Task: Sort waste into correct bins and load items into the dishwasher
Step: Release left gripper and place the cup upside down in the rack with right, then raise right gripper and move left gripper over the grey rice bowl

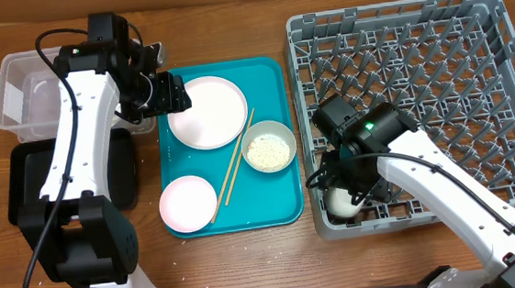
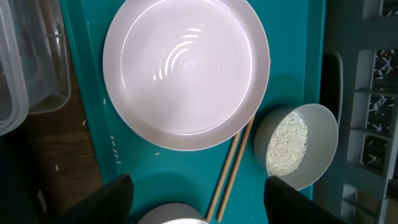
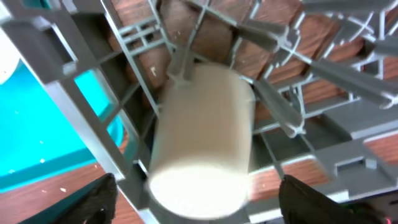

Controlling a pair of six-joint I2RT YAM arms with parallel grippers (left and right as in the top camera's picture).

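Observation:
On the teal tray (image 1: 285,202) lie a large white plate (image 1: 207,111), a white bowl (image 1: 269,147) holding rice grains (image 1: 269,150), two chopsticks (image 1: 237,159) and a pink plate (image 1: 188,204). My left gripper (image 1: 169,91) is open and empty above the tray's left edge. In the left wrist view its fingers (image 2: 199,205) straddle the pink plate's rim (image 2: 171,216), with the white plate (image 2: 186,65), bowl (image 2: 295,146) and chopsticks (image 2: 233,168) ahead. My right gripper (image 1: 342,185) is open over a small white cup (image 1: 340,202) lying in the grey dish rack (image 1: 435,56). Its fingers (image 3: 202,208) stand apart from the cup (image 3: 202,124).
A clear tub (image 1: 14,89) stands at the far left with a black tray (image 1: 21,185) in front of it, partly under my left arm. A few loose grains lie on the teal tray's edge (image 2: 115,149). No napkin or red wrapper shows.

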